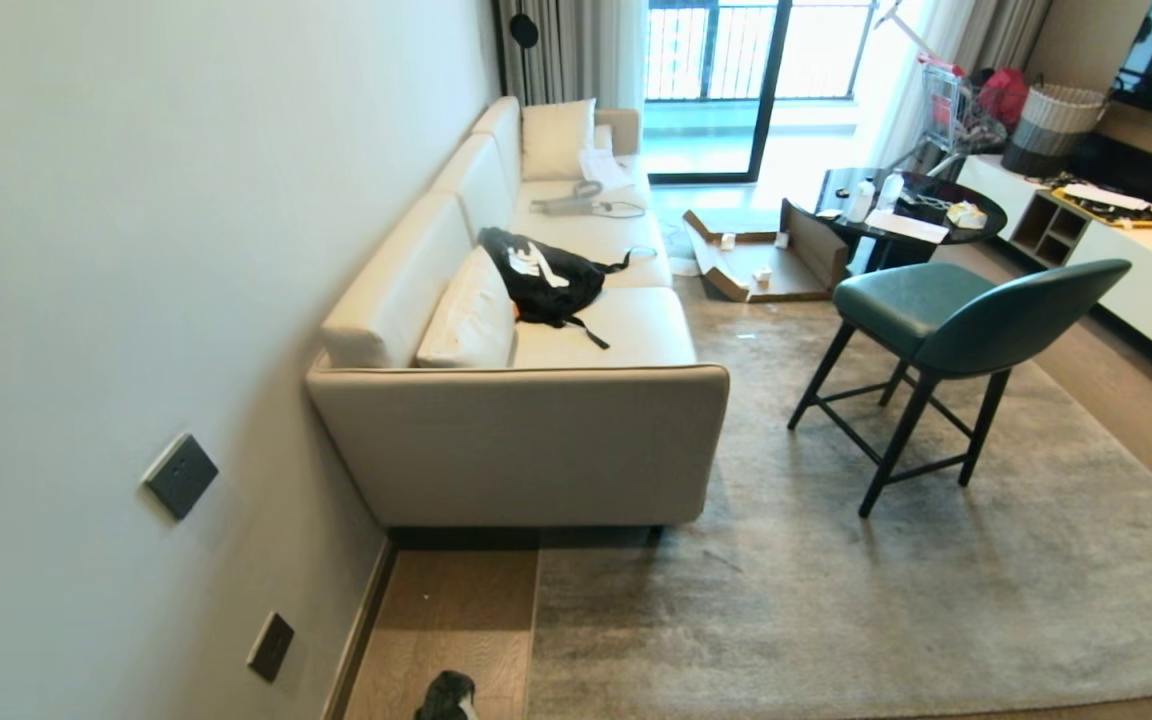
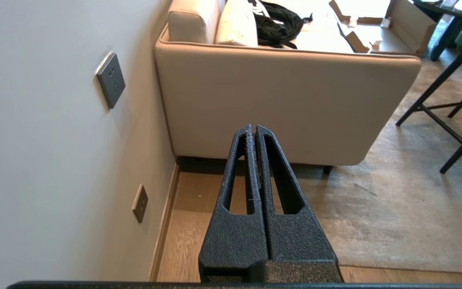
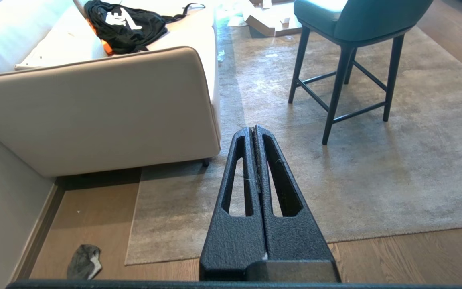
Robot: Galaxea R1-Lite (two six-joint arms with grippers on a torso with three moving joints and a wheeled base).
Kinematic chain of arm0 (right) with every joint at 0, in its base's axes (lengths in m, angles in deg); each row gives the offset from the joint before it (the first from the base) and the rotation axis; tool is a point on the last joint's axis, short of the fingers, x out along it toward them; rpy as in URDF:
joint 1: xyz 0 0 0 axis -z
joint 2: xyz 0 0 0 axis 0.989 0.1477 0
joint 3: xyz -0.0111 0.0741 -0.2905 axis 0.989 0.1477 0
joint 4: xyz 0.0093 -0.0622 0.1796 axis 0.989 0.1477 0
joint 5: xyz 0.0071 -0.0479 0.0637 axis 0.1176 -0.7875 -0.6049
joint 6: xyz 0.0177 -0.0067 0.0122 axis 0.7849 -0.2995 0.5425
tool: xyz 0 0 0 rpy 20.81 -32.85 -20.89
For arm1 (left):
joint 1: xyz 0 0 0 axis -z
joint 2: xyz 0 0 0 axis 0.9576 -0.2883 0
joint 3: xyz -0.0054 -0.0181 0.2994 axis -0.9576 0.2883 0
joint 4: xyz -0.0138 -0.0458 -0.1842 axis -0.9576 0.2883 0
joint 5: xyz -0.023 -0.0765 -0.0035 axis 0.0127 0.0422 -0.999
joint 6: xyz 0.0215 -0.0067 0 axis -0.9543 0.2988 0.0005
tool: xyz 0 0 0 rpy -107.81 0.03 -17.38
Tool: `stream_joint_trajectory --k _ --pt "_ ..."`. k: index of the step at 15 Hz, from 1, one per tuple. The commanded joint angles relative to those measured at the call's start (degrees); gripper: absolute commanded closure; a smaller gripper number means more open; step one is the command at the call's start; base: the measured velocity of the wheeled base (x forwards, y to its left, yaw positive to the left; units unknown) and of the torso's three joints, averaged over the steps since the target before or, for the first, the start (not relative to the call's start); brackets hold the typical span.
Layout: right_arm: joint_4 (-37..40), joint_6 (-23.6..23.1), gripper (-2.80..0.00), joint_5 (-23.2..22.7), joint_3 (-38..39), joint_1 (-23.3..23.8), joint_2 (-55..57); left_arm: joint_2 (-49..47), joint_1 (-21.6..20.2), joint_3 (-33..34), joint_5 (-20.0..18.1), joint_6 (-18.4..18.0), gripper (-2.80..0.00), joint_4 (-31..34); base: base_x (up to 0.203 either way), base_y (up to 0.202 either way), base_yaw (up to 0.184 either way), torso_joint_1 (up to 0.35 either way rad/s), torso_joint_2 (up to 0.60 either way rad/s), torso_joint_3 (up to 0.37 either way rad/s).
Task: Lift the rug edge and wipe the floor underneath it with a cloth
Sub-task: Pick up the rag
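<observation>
The grey-beige rug lies flat. Its straight rug edge (image 1: 536, 640) runs from the sofa's end toward me, and its corner (image 3: 127, 263) shows in the right wrist view. Beside it is a strip of brown wood-plank floor (image 1: 456, 620) between rug and wall. The small dark grey cloth (image 1: 448, 697) with a white underside lies crumpled on that strip, near the wall (image 3: 84, 261). My left gripper (image 2: 254, 127) is shut and empty, held above the floor strip in front of the sofa's end. My right gripper (image 3: 254, 128) is shut and empty above the rug. Neither gripper shows in the head view.
A beige sofa (image 1: 516, 440) stands on the rug's far part, with a black bag (image 1: 541, 280) on its seat. A green chair (image 1: 946, 320) stands on the rug to the right. The wall (image 1: 86, 300) on the left carries two sockets. A cardboard box (image 1: 756, 265) lies farther back.
</observation>
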Motion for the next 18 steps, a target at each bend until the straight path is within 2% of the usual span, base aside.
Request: stream_joint_trajectory --k 1,7,18 --pt "0.0 0.0 0.00 0.0 0.0 0.0 0.1 0.0 0.0 0.0 0.0 0.1 0.00 0.0 0.000 0.000 0.000 -0.135 0.35 0.209" --pt "0.0 0.0 0.00 0.0 0.0 0.0 0.1 0.0 0.0 0.0 0.0 0.1 0.00 0.0 0.000 0.000 0.000 -0.147 0.39 0.240" --pt "0.0 0.0 0.00 0.0 0.0 0.0 0.1 0.0 0.0 0.0 0.0 0.1 0.00 0.0 0.000 0.000 0.000 -0.160 0.53 0.361"
